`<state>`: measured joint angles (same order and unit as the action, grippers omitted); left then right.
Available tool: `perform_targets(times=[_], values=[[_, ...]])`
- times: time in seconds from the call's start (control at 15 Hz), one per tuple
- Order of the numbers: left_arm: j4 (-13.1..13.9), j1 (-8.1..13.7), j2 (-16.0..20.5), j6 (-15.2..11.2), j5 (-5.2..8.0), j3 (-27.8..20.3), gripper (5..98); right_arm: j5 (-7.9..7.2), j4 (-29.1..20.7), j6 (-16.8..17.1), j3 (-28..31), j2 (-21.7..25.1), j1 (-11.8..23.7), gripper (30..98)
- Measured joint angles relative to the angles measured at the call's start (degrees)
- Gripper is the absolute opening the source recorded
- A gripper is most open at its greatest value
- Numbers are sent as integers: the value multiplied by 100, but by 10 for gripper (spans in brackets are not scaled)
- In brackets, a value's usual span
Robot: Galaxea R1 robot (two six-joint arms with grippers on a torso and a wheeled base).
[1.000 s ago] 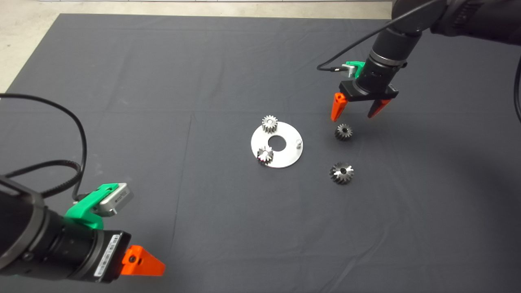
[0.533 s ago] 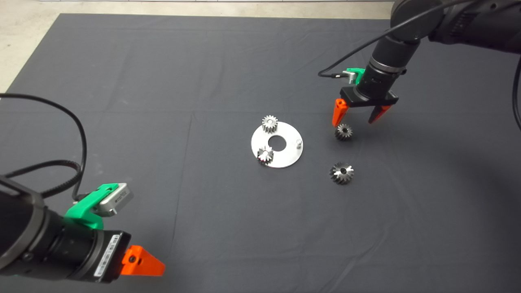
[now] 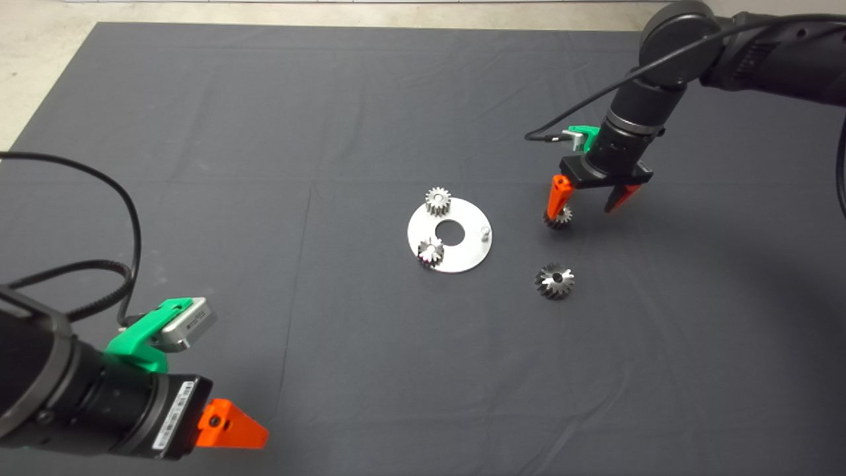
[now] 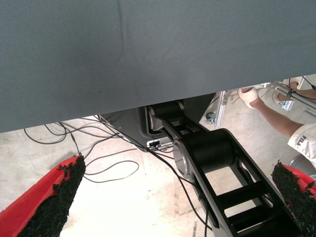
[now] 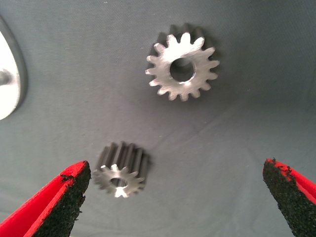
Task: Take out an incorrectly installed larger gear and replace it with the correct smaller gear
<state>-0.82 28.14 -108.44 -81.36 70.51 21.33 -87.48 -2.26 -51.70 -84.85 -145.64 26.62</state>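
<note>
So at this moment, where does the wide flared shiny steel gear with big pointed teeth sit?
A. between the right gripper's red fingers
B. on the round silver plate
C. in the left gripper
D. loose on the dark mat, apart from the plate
D: the wide flared shiny steel gear lies alone on the dark mat, off the round silver plate.

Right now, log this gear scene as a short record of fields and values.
right gripper: open, low over the mat, fingers either side of the small dark-grey fine-toothed steel gear
left gripper: open, parked at the mat's near left edge
large flared shiny steel gear: lying loose on the mat, nearer than the dark small gear
round silver plate with centre hole: mid-mat, carrying two bright small gears
bare peg: on the plate's right side, no gear on it
</note>
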Motion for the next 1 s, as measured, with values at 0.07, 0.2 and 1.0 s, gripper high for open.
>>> perform_targets(times=[0.07, 0.2, 1.0], values=[[2, 1, 0, 0, 2, 0, 977, 2, 112, 78, 36, 9, -34, 922], [0, 2, 0, 0, 0, 0, 977, -2, 352, 230, 91, 7, -129, 922], [0, 1, 0, 0, 0, 0, 977, 0, 1345, 542, 181, -9, -411, 922]])
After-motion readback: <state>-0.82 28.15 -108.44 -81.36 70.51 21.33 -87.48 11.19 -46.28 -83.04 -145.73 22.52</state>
